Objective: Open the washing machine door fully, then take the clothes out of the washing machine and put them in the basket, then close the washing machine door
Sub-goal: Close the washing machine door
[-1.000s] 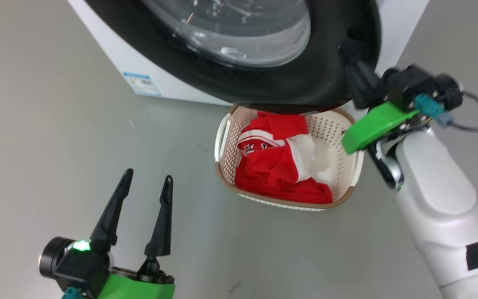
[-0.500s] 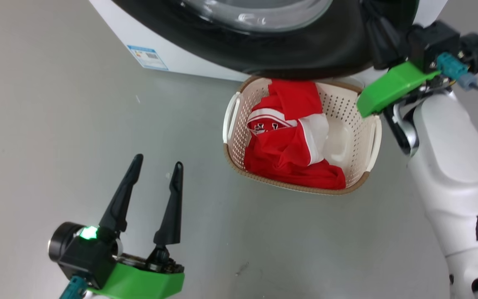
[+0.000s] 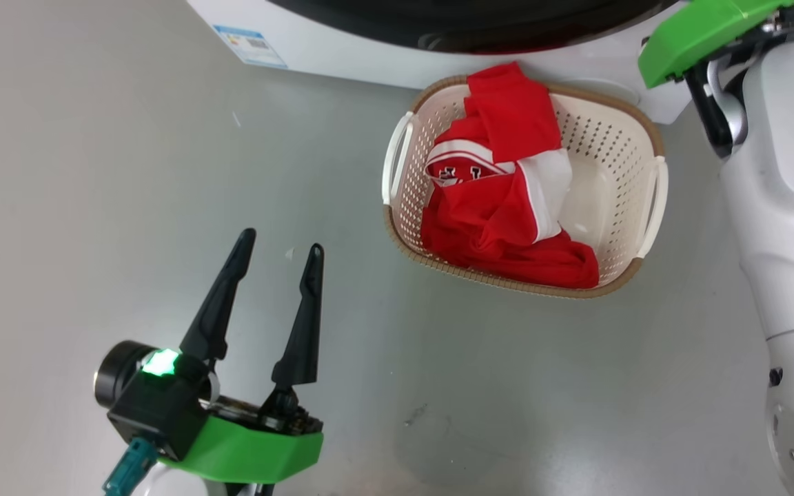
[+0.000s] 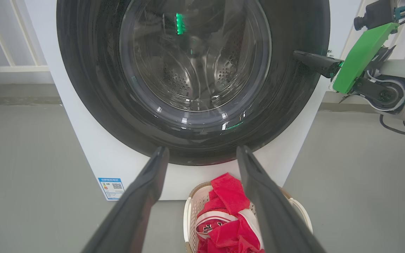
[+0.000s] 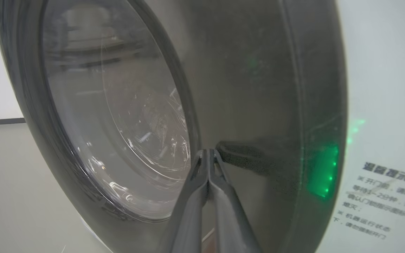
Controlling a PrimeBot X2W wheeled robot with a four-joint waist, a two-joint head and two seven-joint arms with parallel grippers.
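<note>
**Head view.** The left end effector hovers high over the floor, fingers moderately spread and holding nothing. The basket stands on the floor just in front of the washing machine. The clothes lie inside it, with one red fold draped over the far rim. The black edge of the washing machine door crosses the top of the picture. The right forearm reaches up towards it.

**Left wrist view.** The door sits flat against the machine front and appears closed or very nearly so. The right end effector meets the door's black rim at its right side. Its fingers lie roughly level and point across at the rim.

**Right wrist view.** The right end effector's fingers are pressed together with nothing between them. Their tips are at the glossy rim, beside the glass window.

**Governing relation.** The door lies straight ahead of the right fingertips, along their long axis. The right arm is the nearer arm; the left is well apart. Any remaining travel is judged to be a short push inward until the latch seats.

**Change from the earlier frames.**
- The head camera has shifted, so the whole scene sits higher in the picture.
- The door rim previously overlapped the basket's far rim; the basket is now clear of it.
- The clothes and the left finger spread are unchanged.
</note>
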